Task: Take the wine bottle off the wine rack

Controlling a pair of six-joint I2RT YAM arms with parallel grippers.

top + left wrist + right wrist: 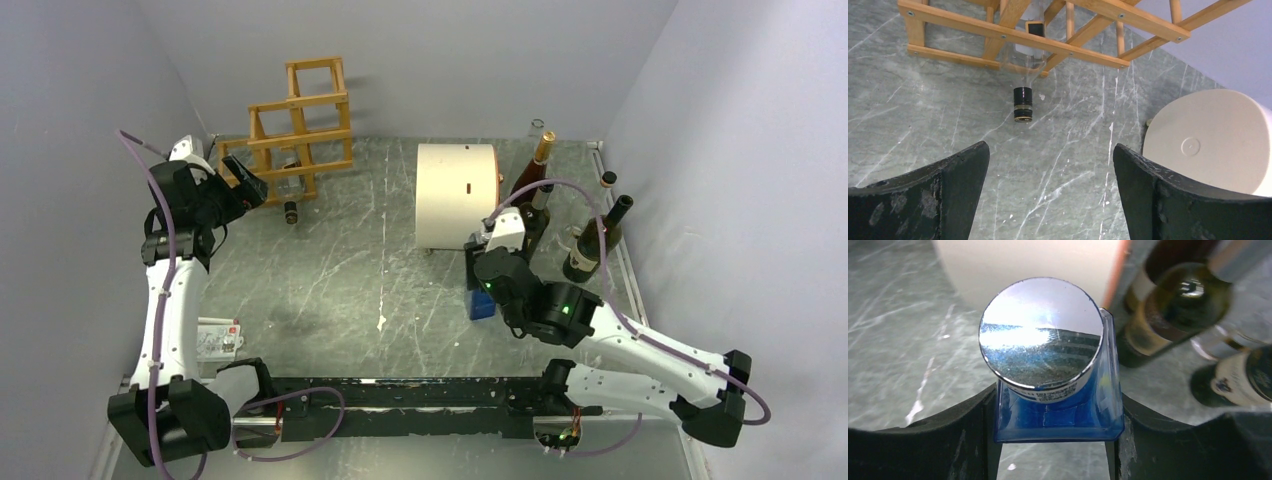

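The wine rack (300,130) is a honey-brown wooden lattice at the back left, also along the top of the left wrist view (1013,35). A clear wine bottle (1023,102) with a black cap lies in a lower cell, its neck poking out toward me; its cap shows in the top view (291,211). My left gripper (250,186) is open and empty just left of the rack; in the left wrist view (1050,152) the bottle's neck lies ahead, apart from the fingers. My right gripper (481,268) is shut on a blue square bottle (1058,415) with a silver cap.
A cream cylindrical drum (455,195) lies at the back centre, right of the rack. Several dark wine bottles (590,240) stand at the back right by the wall. A small white card (215,338) lies near the left arm's base.
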